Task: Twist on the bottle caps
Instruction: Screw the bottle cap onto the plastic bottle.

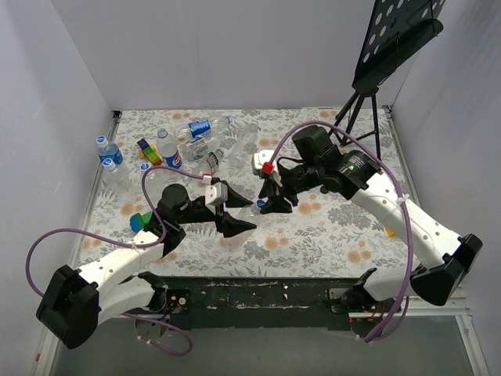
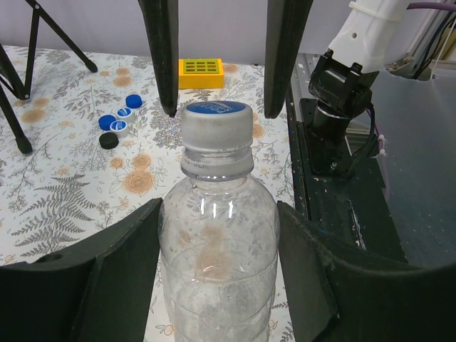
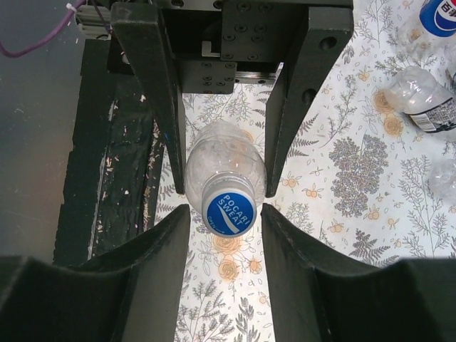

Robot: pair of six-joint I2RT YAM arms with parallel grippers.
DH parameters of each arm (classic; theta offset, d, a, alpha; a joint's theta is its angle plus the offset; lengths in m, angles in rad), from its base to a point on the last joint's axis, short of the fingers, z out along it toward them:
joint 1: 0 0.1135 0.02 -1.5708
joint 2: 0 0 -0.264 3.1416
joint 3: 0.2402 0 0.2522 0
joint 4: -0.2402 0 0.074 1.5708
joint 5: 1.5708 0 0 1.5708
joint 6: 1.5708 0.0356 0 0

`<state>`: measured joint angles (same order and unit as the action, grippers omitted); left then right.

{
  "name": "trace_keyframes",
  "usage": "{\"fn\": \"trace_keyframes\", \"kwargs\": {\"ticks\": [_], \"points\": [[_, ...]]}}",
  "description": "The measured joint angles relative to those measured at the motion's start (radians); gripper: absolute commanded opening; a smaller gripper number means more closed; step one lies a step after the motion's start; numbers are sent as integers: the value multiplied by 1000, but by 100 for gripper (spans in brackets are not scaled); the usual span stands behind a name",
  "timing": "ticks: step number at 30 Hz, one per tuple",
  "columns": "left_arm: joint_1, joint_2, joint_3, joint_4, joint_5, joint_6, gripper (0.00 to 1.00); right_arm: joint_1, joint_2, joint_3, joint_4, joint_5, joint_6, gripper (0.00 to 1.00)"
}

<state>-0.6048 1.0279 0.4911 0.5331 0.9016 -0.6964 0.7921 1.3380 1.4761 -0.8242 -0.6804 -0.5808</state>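
A clear, label-free bottle is held upright above the floral table, and my left gripper is shut on its body, both pads pressed against its sides. A blue bottle cap printed POCARI SWEAT sits on its neck. My right gripper faces the bottle end-on, its fingers standing on either side of the cap with a thin gap on each side, so it is open. In the top view the two grippers meet mid-table, with the cap a blue dot between them.
Loose blue caps, a black cap and a yellow block lie on the table's right. Other bottles cluster at the back left, several of them capped. A tripod stand stands back right; a green-blue toy lies left.
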Motion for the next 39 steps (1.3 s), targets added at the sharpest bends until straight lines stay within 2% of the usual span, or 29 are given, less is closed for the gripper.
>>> {"fn": "trace_keyframes", "kwargs": {"ticks": [7,14,19,24,28,32,35,39], "points": [[0,-1,0,5,1,1,0,6,9,0,0,4,0,34],[1,-5,0,-28,-17,36,0,11,27,0,9,27,27,7],[1,-34,-29,-84,-150,105,0,11,77,-13,73,100,180,1],[-42,-89,-102,-113,-426,222,0,15,143,-54,202,240,525,1],[-148,-114,-163,-114,-706,340,0,19,161,-147,335,300,774,1],[-260,-112,-192,-75,-971,479,0,24,167,-175,392,343,908,1],[-298,-111,-197,-29,-1102,563,0,28,167,-175,444,365,953,1],[-312,-109,-197,-11,-1163,600,0,33,167,-165,466,384,975,35]]}}
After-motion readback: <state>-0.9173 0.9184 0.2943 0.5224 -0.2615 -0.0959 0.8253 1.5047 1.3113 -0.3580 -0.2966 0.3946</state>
